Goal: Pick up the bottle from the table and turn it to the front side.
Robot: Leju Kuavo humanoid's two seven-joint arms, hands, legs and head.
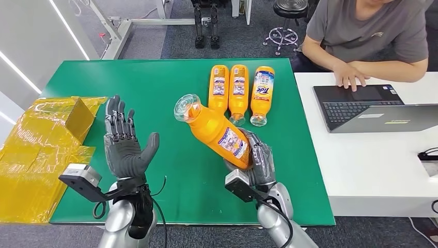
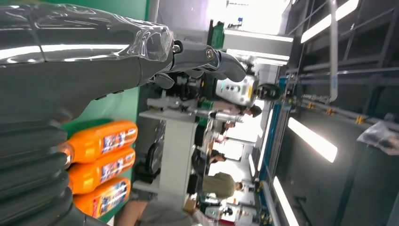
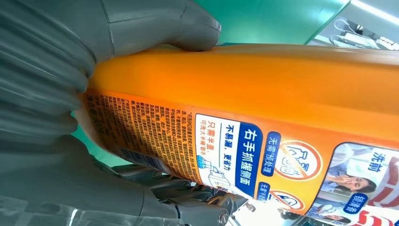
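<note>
Right robot hand (image 1: 256, 164) wrapped around tilted orange bottle (image 1: 219, 129) lifted above tabletop (image 1: 155, 82) near its front edge, left robot hand (image 1: 124, 142) spread and holding nothing, three bottles (image 1: 239, 91) lying toward far edge.

Head view bright and even, lit from overhead; the green table (image 1: 155, 82) shows only soft, short shadows under the three lying bottles (image 1: 239, 90), and white light strips streak the floor left of it. Left wrist view: ceiling light bars (image 2: 313, 139) blow out to glare, background beyond the left hand (image 2: 117, 52) soft. Right wrist view: held bottle (image 3: 263, 108) label sharp, background blurred.
</note>
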